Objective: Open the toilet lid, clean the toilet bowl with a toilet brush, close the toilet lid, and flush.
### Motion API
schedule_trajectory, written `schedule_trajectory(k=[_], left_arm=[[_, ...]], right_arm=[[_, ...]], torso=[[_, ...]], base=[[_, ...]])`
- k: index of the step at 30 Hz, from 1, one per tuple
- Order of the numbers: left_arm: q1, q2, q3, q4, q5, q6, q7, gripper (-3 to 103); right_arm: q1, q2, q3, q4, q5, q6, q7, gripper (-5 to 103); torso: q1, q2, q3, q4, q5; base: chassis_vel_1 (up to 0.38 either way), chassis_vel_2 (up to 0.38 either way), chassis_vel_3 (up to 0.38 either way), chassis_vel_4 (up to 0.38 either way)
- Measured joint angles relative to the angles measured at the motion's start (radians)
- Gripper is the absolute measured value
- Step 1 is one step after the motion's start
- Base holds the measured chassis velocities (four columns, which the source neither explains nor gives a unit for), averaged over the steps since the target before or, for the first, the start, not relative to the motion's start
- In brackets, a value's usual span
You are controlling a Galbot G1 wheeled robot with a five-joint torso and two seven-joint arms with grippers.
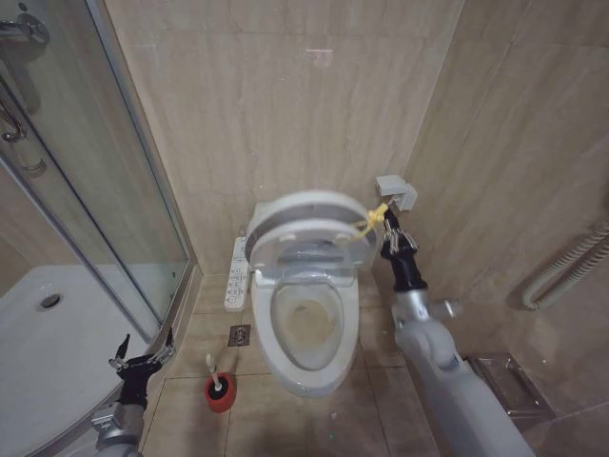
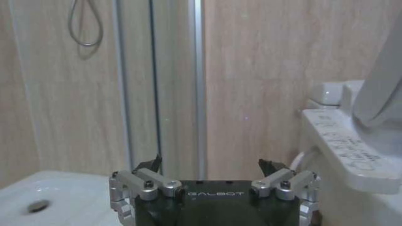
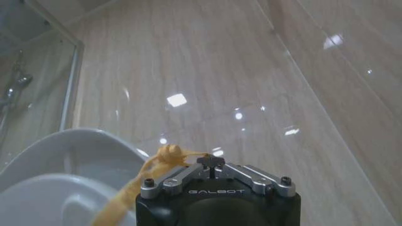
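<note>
Beside the raised lid (image 1: 306,227), my right gripper (image 1: 390,231) pinches a yellow cord (image 1: 369,224) tied to it. Bowl (image 1: 309,335) open; brush (image 1: 216,382) in red cup (image 1: 220,394) left; left gripper (image 1: 143,357) wide, near shower tray (image 1: 38,352).

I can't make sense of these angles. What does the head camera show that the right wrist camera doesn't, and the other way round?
Head view alone: the stained toilet bowl, the toilet brush in its red cup, and the open left gripper low by the shower tray. Right wrist view alone: a close look at the right gripper shut on the yellow cord. Both show the raised toilet lid and tiled wall.
</note>
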Motion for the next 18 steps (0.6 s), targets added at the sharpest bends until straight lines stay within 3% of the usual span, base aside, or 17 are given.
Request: schedule_trajectory(k=[9,18], left_arm=[[0.003,-0.011,-0.025,0.037,0.0,-0.001,0.001,100],[-0.012,-0.021,-0.026,0.061,0.0,-0.004,0.002,100]], right_arm=[[0.319,0.016,-0.033,-0.345,0.027,0.006,-0.056,0],[0.463,0.029,-0.054,-0.549,0.022,0.009,-0.101,0]], torso=[[0.0,0.0,0.0,0.0005,0.0],[0.0,0.0,0.0,0.0002,0.0001]], base=[[0.0,0.0,0.0,0.0],[0.0,0.0,0.0,0.0]])
